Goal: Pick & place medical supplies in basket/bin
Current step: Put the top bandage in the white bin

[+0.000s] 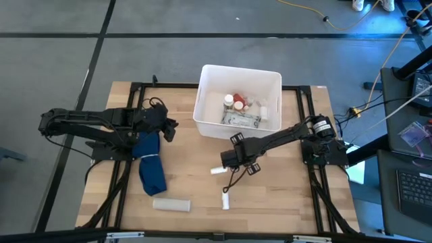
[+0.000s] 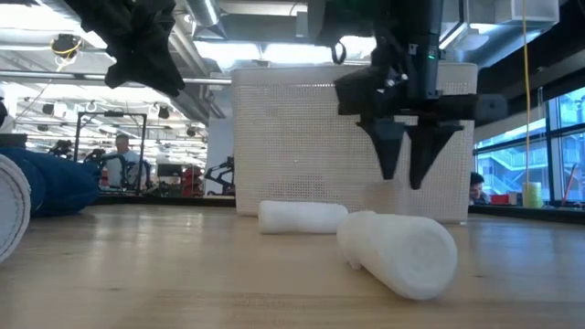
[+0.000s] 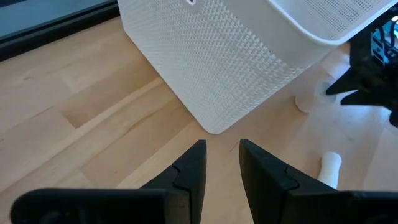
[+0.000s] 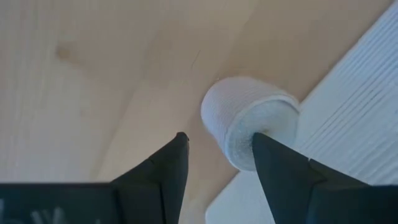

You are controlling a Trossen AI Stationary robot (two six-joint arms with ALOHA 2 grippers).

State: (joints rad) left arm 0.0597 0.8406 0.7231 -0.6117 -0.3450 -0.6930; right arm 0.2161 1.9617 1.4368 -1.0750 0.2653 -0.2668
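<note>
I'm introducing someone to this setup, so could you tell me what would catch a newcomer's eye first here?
The white perforated basket at the table's far middle stands out, already holding a red-orange bottle among other supplies. Just in front of it, the right hand hovers open over a small white gauze roll lying on the wood. At the left, a dark blue cloth lies by the waiting left hand.

Even bright overhead light – soft shadows; low view backlit, near white tube (image 2: 402, 251) blurred

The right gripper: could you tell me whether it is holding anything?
Nothing is held: the right gripper hangs open above the table, over a white roll.
</note>
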